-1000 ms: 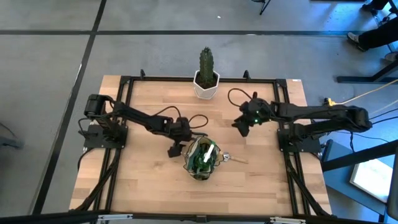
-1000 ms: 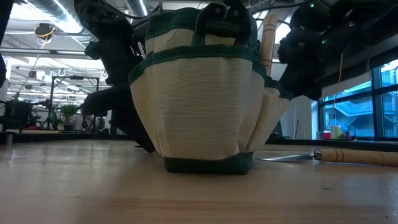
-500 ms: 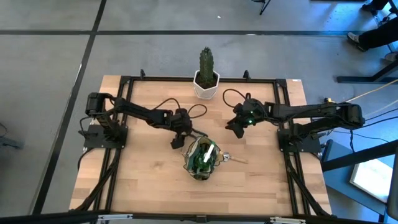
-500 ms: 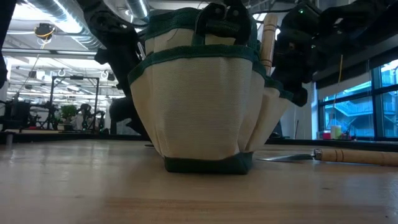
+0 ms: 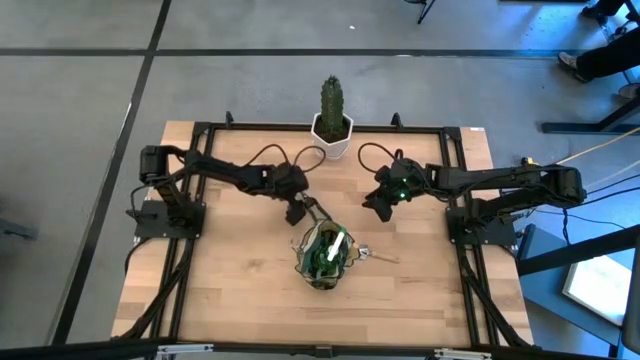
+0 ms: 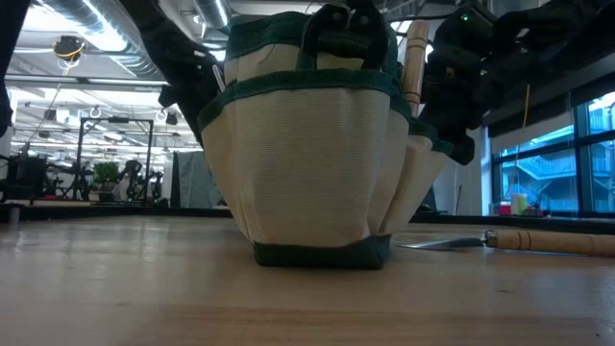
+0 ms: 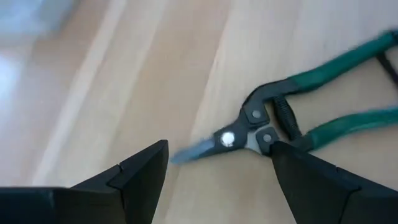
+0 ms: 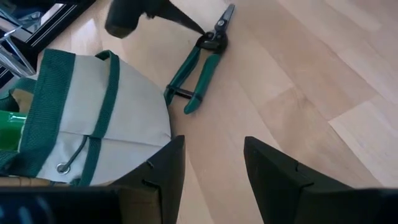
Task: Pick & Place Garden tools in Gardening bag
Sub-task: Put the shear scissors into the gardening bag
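The gardening bag, tan with green trim, stands upright near the table's middle with tools in it. A wooden handle sticks up from its side pocket. Green-handled pruning shears lie flat on the table just beyond the bag's far side. My left gripper hovers open over the shears' pivot and blades, its fingers on either side and touching nothing. My right gripper hangs open and empty above the table, to the right of the shears.
A wooden-handled metal tool lies on the table right of the bag. A cactus in a white pot stands at the far edge. A black frame borders the table; bare wood lies near and left of the bag.
My left gripper has swung from the bag's left side toward the far edge and a little right, rolling as it went. It now stands over the shears, still open. My right gripper has edged slightly toward the table's left. Bag and shears have not moved.
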`<state>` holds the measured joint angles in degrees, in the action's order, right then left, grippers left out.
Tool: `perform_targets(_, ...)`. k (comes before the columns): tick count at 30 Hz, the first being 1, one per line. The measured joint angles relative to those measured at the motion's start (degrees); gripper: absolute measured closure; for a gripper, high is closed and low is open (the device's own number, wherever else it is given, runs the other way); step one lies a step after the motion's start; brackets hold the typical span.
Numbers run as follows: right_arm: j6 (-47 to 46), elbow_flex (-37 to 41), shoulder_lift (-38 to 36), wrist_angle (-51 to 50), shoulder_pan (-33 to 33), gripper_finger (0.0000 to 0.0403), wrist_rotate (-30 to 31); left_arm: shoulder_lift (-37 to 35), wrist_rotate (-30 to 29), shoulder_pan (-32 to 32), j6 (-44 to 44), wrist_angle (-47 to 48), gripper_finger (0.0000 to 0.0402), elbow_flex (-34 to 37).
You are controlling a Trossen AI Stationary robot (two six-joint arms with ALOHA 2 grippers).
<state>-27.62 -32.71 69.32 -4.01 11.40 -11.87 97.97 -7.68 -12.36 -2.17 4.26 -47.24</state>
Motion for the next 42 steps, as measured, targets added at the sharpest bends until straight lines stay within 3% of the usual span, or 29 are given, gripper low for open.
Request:
perform_targets(4,-2.0,0.0,0.0,-0.02,0.56,0.0235,0.06,-0.35,8.15,-2.01,-15.13,3.97,0.0119,0.0)
perform_targets(8,-11.87,-0.02,0.28,-0.71,2.56,0.0236,-0.33,-1.46,15.54,-3.12,-28.04,3.52,0.0119,0.0)
perform_targets(10,-12.22,-0.2,0.61,-1.6,3.14,0.0236,-1.64,-2.93,15.49,-2.69,-32.3,2.43,0.012,0.0)
perform_targets(13,-10.41,-4.0,3.04,-6.05,3.2,0.0236,-4.0,-6.95,10.75,-1.56,-36.15,2.32,0.0131,0.0)
perform_targets(19,-6.82,-18.47,11.44,-18.48,1.64,0.0236,-3.2,-15.93,2.94,-0.23,-42.63,8.0,0.0176,-0.07)
perform_targets(22,-7.59,-24.15,15.74,-20.97,1.57,0.0236,-1.32,-19.09,3.81,0.24,-46.31,15.14,0.0196,-0.07)
perform_targets(28,-12.92,-31.58,25.5,-21.89,0.94,0.0236,-4.09,-21.64,8.6,1.26,-50.81,36.21,0.0215,1.04)
perform_targets(31,-12.96,-35.16,30.38,-22.8,-0.14,0.0236,-4.12,-23.03,9.91,3.66,-50.29,39.19,0.0221,5.11)
perform_targets(36,-13.11,-41.56,36.01,-25.26,-2.29,0.0236,-0.81,-28.93,11.84,8.22,-53.66,31.69,0.023,17.1)
perform_targets(42,-13.59,-43.43,37.68,-26.92,-2.84,0.0236,4.06,-40.03,10.18,12.25,-62.96,16.33,0.0243,29.32)
